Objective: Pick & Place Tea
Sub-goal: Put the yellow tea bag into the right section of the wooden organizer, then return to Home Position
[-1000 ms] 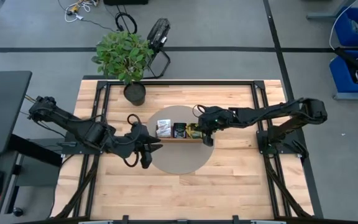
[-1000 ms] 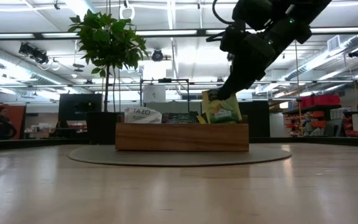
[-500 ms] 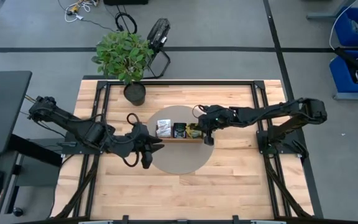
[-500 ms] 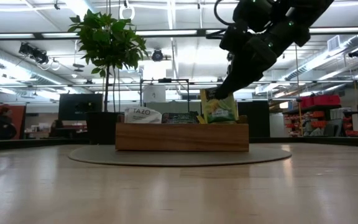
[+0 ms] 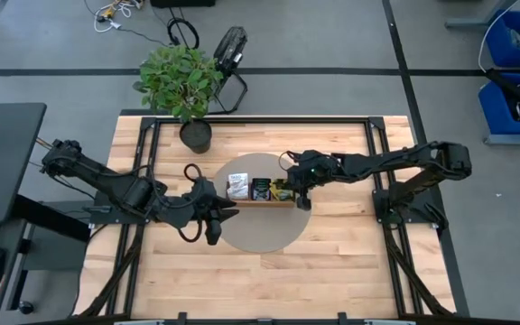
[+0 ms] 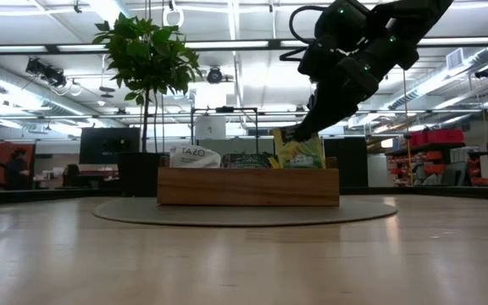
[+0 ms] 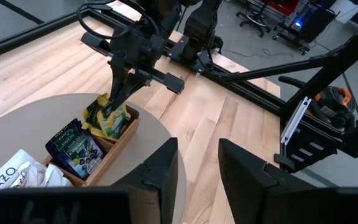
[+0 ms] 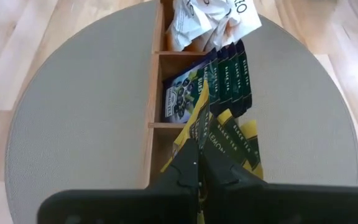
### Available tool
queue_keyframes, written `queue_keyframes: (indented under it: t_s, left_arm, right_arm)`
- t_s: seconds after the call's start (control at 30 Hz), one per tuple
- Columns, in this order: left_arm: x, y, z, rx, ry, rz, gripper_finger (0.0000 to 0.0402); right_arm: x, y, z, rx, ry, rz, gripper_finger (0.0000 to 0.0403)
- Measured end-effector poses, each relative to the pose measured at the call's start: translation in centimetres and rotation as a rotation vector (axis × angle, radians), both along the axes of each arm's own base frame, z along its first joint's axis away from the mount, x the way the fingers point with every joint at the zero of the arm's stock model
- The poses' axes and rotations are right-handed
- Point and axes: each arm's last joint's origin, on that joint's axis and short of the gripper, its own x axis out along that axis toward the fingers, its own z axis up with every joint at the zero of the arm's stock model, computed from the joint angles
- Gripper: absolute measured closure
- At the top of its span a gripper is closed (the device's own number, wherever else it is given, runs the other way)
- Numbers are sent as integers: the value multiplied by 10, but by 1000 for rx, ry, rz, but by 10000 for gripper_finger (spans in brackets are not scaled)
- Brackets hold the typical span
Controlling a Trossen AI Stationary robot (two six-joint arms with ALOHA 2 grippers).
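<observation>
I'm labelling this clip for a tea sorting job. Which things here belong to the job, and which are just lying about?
Part of the job:
- yellow-green tea packets, one pinched by the shut right gripper
- dark blue tea packets
- white tea packets
- wooden tray
- round grey mat

Just lying about:
- potted plant
- left gripper, waiting beside the mat

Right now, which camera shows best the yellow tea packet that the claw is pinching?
The left wrist view: the yellow-green packet shows whole, pinched by the right gripper. Right wrist view crops it, low view shows one face, high view only a speck.
</observation>
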Motion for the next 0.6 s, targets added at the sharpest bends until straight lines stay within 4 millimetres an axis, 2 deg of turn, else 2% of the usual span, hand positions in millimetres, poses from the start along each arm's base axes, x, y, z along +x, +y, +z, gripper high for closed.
queue_keyframes:
  t_s: [0.2,0.6]
  left_arm:
    - [0,0,0,14,3,-6,282]
    - [0,0,0,28,6,-11,282]
  right_arm:
    - [0,0,0,0,3,-3,389]
    - [-2,-1,-2,7,26,-12,310]
